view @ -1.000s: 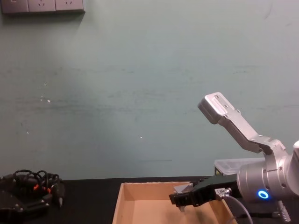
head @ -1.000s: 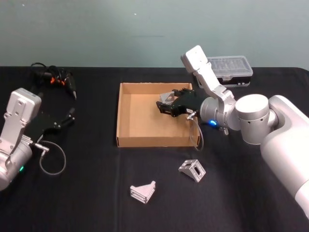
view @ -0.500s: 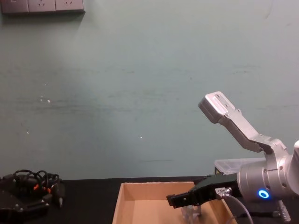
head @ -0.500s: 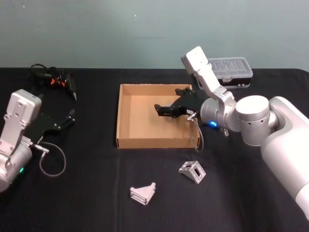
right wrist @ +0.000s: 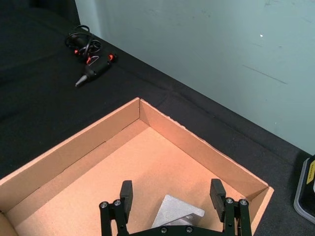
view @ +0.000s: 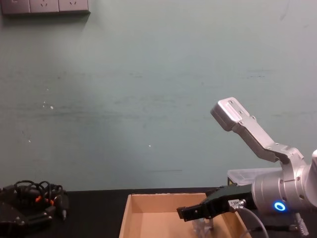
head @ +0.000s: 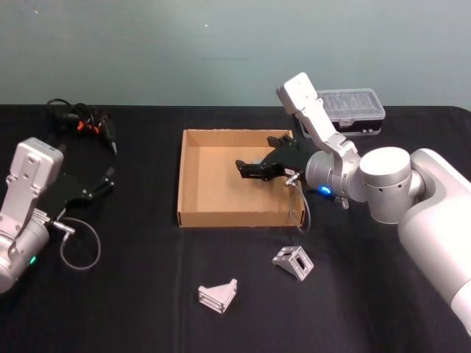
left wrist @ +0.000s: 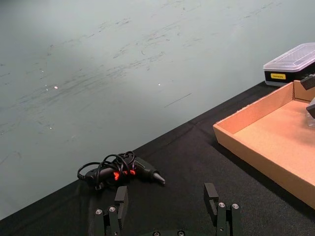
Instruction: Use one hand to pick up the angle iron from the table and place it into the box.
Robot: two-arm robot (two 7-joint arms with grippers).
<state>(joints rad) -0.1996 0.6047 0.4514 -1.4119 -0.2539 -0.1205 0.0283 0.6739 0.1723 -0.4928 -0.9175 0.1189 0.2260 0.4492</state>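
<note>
Head view: right gripper (head: 243,168) spread over the box (head: 213,190), angle iron inside

Taking the box as the dial in the head view, the right arm reaches in from 3 o'clock. Its black fingers hang above the cardboard floor on the 2 o'clock side. The box sits at the middle of the black table (head: 147,294), and the blue ring on the arm glows just outside the box's right wall.

The right wrist view looks down between the fingers of the right gripper (right wrist: 171,189), which stand wide apart and pinch nothing. The angle iron (right wrist: 178,212) lies on the tan floor below and between them, with a gap on each side. It is near the box's far right corner, and no finger touches it. In the chest view the same gripper (view: 182,213) shows black and level in front of the box's (view: 130,213) far wall.

Two other brackets lie on the table outside the box. One bracket (head: 293,261) is at 5 o'clock, and the other bracket (head: 218,294) is at 6 o'clock, nearer the robot.

A clear-lidded case (head: 350,107) sits at 2 o'clock behind the right arm. A black tool with a coiled cable (head: 82,121) lies at 10 o'clock, near the table's far edge.

The left gripper (head: 107,180) is parked at 9 o'clock, well apart from the box. In the left wrist view its fingers (left wrist: 210,192) are parted and hold nothing.
</note>
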